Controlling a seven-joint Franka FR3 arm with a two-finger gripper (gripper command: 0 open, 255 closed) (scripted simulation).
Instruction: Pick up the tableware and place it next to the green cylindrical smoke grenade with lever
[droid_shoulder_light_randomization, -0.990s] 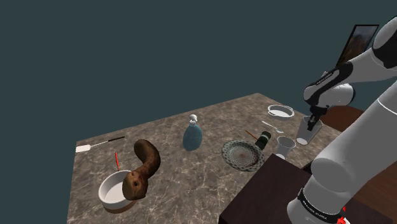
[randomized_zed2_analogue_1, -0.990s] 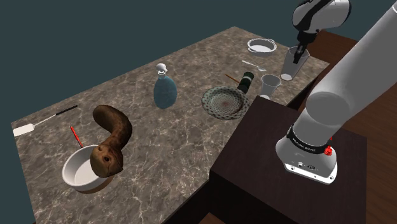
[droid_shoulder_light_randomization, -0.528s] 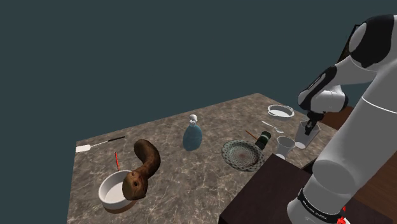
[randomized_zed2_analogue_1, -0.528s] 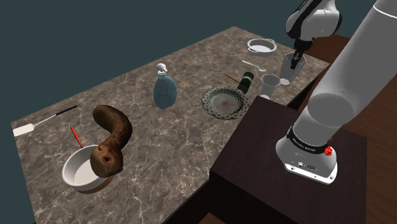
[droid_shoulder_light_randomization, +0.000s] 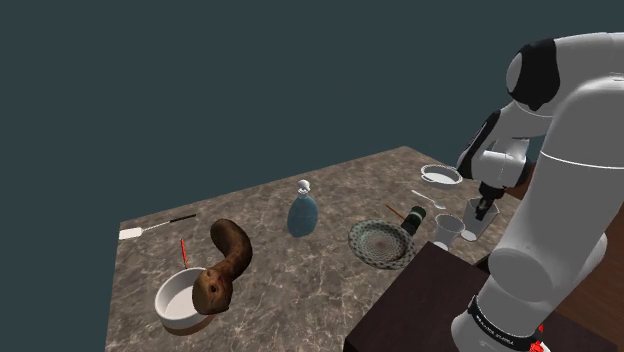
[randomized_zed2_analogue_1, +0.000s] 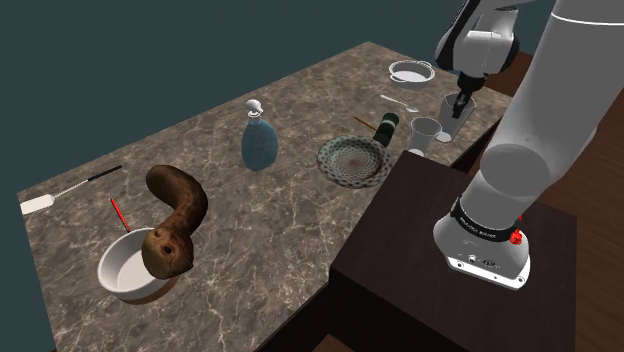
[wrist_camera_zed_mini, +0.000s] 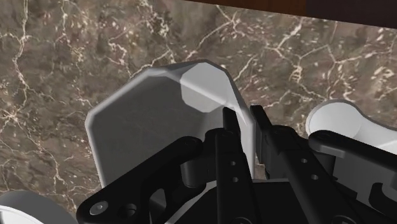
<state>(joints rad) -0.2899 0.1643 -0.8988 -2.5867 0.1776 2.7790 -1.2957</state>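
Over the last second the arm has swung in and the white cup (randomized_zed2_analogue_1: 450, 112) has come with it toward the green grenade (randomized_zed2_analogue_1: 385, 125). The fingers (wrist_camera_zed_mini: 261, 130) are pinching its wall, so I'd say the carry's underway. It's near the surface's (randomized_zed2_analogue_1: 300, 100) far corner and looks empty, same as the neighbour cup (randomized_zed2_analogue_1: 425, 133). The big bowl (randomized_zed2_analogue_1: 115, 272) has a brown lump (randomized_zed2_analogue_1: 175, 225) beside it, one end over the rim.

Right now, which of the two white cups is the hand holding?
The cup farther from the patterned plate: the hand pinches its wall. The other cup stands free beside the dark green grenade.
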